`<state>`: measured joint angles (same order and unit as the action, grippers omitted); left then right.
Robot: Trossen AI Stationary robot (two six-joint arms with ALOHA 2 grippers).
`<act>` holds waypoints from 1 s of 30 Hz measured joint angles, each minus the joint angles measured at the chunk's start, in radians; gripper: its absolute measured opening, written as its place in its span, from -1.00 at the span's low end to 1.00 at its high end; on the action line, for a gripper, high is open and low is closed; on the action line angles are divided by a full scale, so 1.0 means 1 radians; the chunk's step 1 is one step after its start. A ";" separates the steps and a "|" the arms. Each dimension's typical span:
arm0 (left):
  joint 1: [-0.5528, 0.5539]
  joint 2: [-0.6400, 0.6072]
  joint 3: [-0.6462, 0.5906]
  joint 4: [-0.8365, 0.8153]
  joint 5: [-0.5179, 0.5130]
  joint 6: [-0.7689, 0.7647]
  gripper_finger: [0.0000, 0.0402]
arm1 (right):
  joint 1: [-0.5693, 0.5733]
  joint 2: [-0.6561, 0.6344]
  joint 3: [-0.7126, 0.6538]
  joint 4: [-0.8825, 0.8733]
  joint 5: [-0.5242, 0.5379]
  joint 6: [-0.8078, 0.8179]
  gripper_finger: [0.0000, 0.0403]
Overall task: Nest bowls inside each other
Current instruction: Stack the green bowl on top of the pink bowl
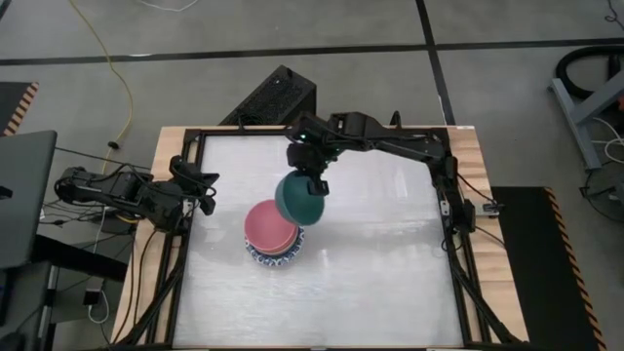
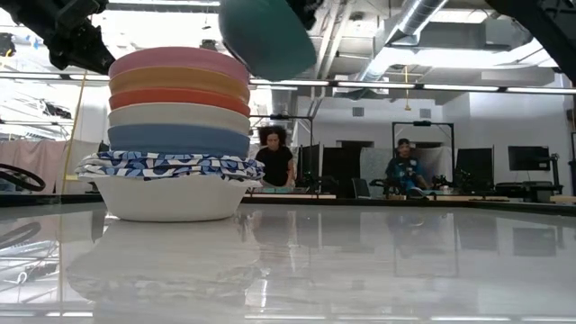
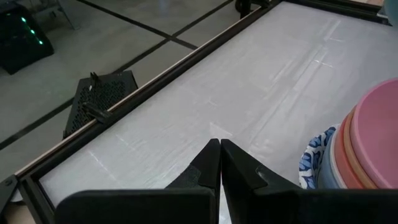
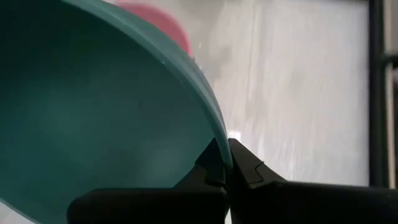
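Observation:
A stack of nested bowls (image 1: 268,234) stands mid-table with a pink bowl (image 2: 178,59) on top. Under it come yellow, orange, cream and blue bowls, then white ones with blue-patterned rims (image 2: 166,166); the lowest rests on its base. A teal bowl (image 1: 299,198) hangs tilted just above the stack's far right side, and my right gripper (image 4: 225,152) is shut on it. My left gripper (image 3: 221,149) waits shut at the table's left edge (image 1: 200,195). It holds nothing, and the stack (image 3: 367,143) shows beside it. My right gripper pinches the teal bowl's rim (image 4: 217,138) between its two fingers, one finger inside the bowl (image 4: 208,165) and one outside. The fingers slant down from the table's far right side. The bowl is lifted clear and tilted, hanging below the fingers over the pink bowl's edge.
A black frame (image 1: 450,195) runs round the white table top. Open table lies to the near side and to the right of the stack. A black box (image 1: 273,97) sits beyond the far edge. People sit in the room behind (image 2: 274,153).

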<state>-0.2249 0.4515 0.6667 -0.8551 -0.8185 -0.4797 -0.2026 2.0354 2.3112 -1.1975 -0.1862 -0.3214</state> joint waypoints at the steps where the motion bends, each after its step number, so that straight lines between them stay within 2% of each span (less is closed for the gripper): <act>1: 0.000 0.000 0.000 0.000 0.000 0.000 -1.00 | 0.001 0.000 0.000 0.023 -0.002 -0.002 -0.96; 12: 0.000 0.000 0.000 0.000 0.000 -0.003 -1.00 | 0.015 0.000 0.000 0.204 -0.181 -0.045 -0.96; 18: 0.000 0.000 0.000 0.000 0.000 -0.006 -1.00 | 0.042 0.049 -0.001 0.291 -0.236 -0.103 -0.96; 30: 0.000 0.000 0.000 0.000 0.000 -0.007 -1.00 | 0.033 0.180 -0.002 0.310 -0.235 -0.122 -0.96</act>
<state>-0.2248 0.4515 0.6667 -0.8551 -0.8185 -0.4870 -0.1697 2.2150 2.3093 -0.8875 -0.4213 -0.4436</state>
